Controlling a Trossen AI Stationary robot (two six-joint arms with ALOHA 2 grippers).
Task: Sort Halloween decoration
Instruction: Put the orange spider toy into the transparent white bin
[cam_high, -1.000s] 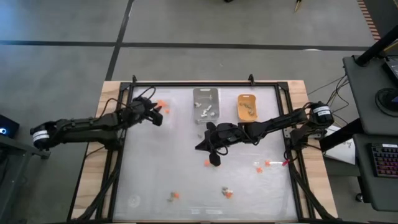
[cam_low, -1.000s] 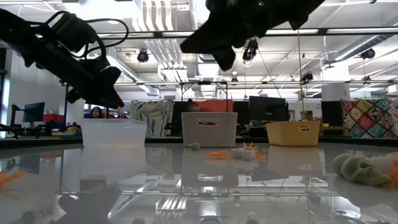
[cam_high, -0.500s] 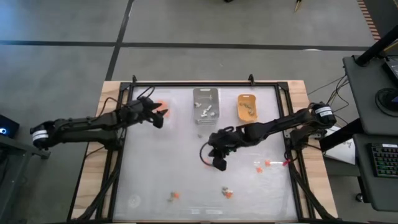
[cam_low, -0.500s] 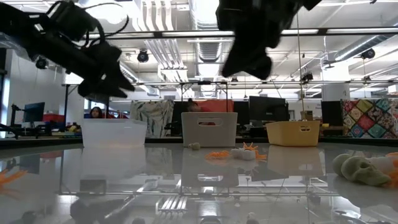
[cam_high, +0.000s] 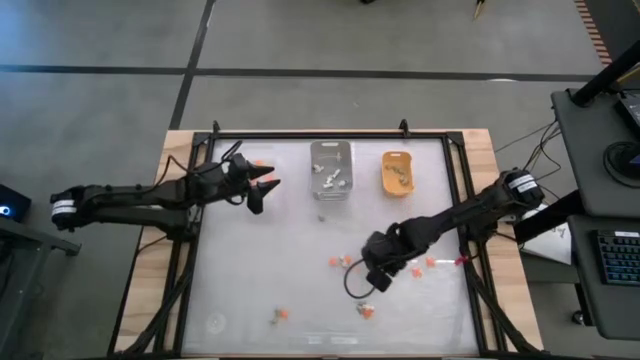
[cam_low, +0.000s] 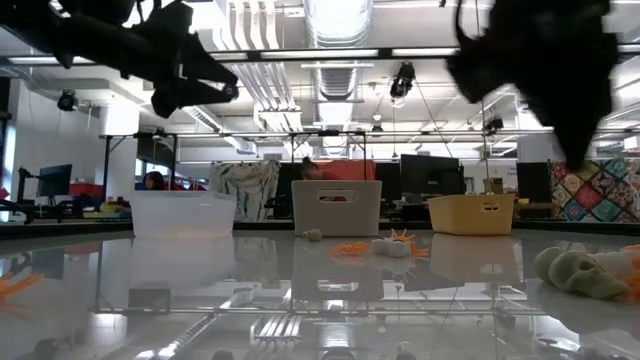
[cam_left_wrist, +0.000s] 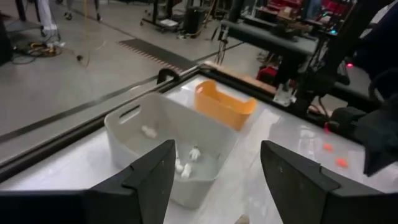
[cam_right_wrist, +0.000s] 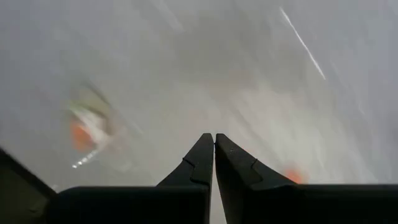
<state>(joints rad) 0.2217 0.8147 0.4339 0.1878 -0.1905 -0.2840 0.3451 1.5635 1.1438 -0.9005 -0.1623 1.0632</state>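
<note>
The left gripper (cam_high: 262, 188) hangs with fingers spread and empty just beside the clear tray (cam_high: 258, 172). The right gripper (cam_high: 380, 281), fingers pressed together and holding nothing, hovers among scattered Halloween decoration (cam_high: 366, 309). The nearest orange pieces lie just ahead of it, so this arm is the nearer.

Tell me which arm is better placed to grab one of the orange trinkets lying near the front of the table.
Probably the right. Its end effector, shut, hangs just above the orange trinkets in the table's lower middle. The left end effector, open, sits far off near the gray tray.
</note>
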